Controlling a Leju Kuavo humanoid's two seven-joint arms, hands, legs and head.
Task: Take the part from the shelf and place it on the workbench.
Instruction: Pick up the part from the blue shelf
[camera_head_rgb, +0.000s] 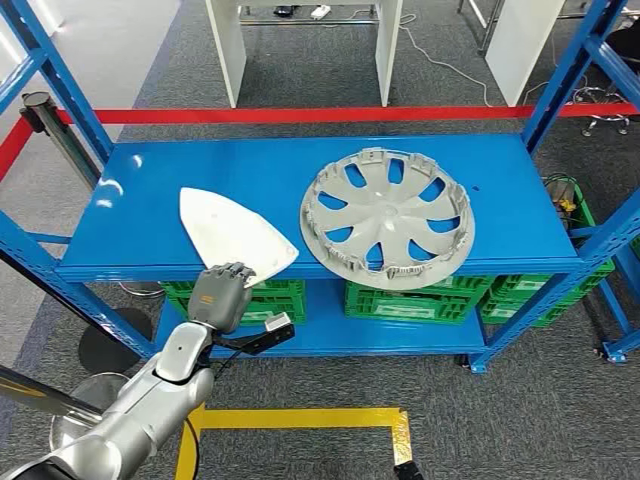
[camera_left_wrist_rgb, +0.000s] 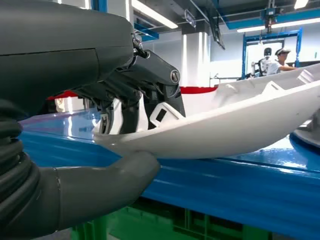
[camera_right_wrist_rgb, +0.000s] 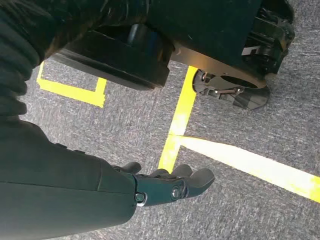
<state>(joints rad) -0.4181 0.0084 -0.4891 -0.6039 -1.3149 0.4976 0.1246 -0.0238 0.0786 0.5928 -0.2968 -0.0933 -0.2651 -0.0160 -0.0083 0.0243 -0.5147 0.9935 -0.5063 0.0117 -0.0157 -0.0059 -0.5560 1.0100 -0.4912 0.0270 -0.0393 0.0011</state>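
Gripping the near edge of the white part (camera_head_rgb: 230, 235) with the left hand (camera_head_rgb: 220, 293): thumb (camera_left_wrist_rgb: 113, 182) under the rim, darker fingers (camera_left_wrist_rgb: 124, 107) curled over the top, seen close in the left wrist view. Part lying on the blue shelf (camera_head_rgb: 136, 215) top at its front lip, near corner overhanging slightly toward the hand. Right hand (camera_right_wrist_rgb: 171, 186) hanging low over grey carpet and yellow floor tape (camera_right_wrist_rgb: 180, 120), fingers loosely apart, holding nothing. Further back on the same shelf, grey wheel cover (camera_head_rgb: 387, 213) lying flat, just beside the part. Green crates (camera_head_rgb: 411, 300) on the lower level. Judged stage: grasp made, lift not yet begun. Left to do: raise the part, carry it, set it on the worktop.
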